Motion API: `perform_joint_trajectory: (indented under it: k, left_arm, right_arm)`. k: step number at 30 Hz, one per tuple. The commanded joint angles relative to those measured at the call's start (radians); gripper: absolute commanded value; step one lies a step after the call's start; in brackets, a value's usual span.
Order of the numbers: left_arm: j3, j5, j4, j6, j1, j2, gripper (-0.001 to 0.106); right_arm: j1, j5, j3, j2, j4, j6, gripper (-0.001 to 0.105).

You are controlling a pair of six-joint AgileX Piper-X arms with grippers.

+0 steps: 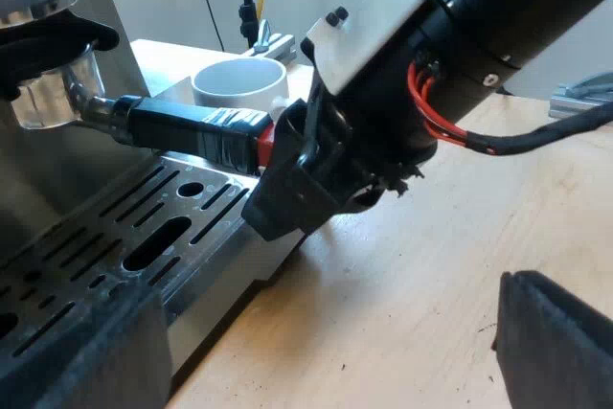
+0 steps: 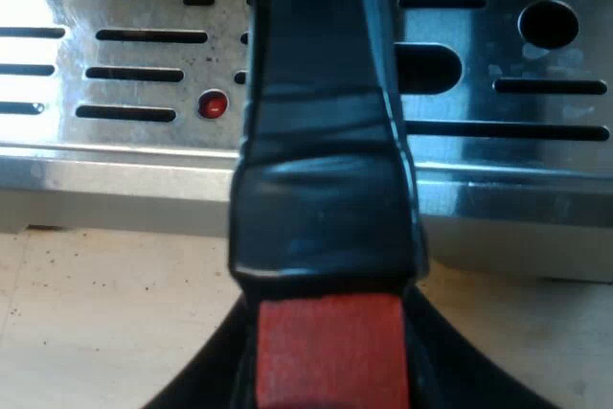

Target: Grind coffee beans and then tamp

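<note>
The metal holder [image 1: 53,93] sits up against the espresso machine's front, under a dark fitting. Its dark handle [image 1: 182,126] reaches out over the drip tray and ends in red [image 1: 265,144]. My right gripper [image 1: 297,170] is clamped on that red end. In the right wrist view the handle [image 2: 326,189] runs straight away from me over the slotted tray, and its red end [image 2: 330,356] lies between the fingers of my right gripper [image 2: 330,380]. My left gripper [image 1: 326,332] hangs open over the tray's edge and the wooden table, nothing between its fingers.
A white mug [image 1: 239,83] stands beyond the handle, beside the machine. The slotted steel drip tray [image 1: 115,237] lies under the handle, with a small red button [image 2: 212,103] in it. Bare wooden tabletop [image 1: 431,265] stretches alongside the tray.
</note>
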Motion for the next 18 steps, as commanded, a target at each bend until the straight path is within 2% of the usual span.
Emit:
perform_joint_trajectory:
  k: [1,3,6,16,18]
  left_arm:
    - [-0.002,-0.001,-0.016,0.0,-0.005,-0.002,0.071]
    - [-0.002,-0.001,-0.016,0.0,-0.005,-0.002,0.071]
    - [-0.002,-0.001,-0.016,0.0,-0.005,-0.002,0.071]
    - [-0.002,-0.001,-0.016,0.0,-0.005,-0.002,0.071]
    - [-0.002,-0.001,-0.016,0.0,-0.005,-0.002,0.071]
  right_arm:
    - [0.029,0.003,-0.001,-0.009,0.029,0.024,0.0]
    - [0.04,0.014,-0.001,-0.009,0.029,0.034,0.0]
    - [0.042,0.033,-0.001,-0.015,0.029,0.094,0.0]
    - [0.083,0.087,-0.001,-0.048,0.089,0.116,0.0]
    - [0.104,0.112,-0.001,-0.047,0.11,0.144,0.0]
